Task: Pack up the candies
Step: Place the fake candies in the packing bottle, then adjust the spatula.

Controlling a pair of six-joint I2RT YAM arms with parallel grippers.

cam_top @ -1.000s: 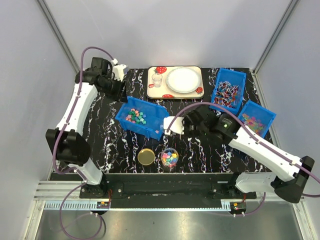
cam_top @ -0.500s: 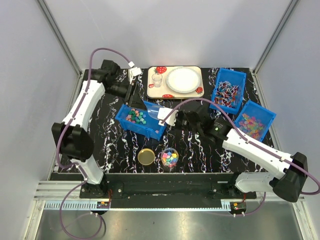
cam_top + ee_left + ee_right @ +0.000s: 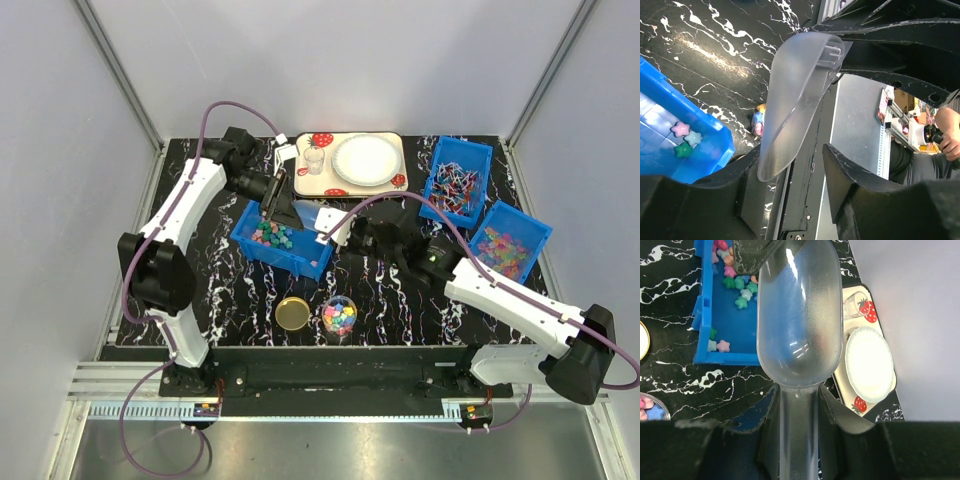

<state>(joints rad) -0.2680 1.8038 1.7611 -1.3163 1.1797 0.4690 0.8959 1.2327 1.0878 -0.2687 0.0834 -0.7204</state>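
While my right tool [image 3: 799, 407] pinches the scoop [image 3: 800, 315] by its handle near the candies [image 3: 744, 292], my left tool [image 3: 790, 167] stands spread around its tip.

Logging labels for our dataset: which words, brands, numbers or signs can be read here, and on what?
None can be read. The tray bears only strawberry pictures. The blue bin, clear scoop and gold lid show no markings. Background clutter in the left wrist view is too blurred to read.
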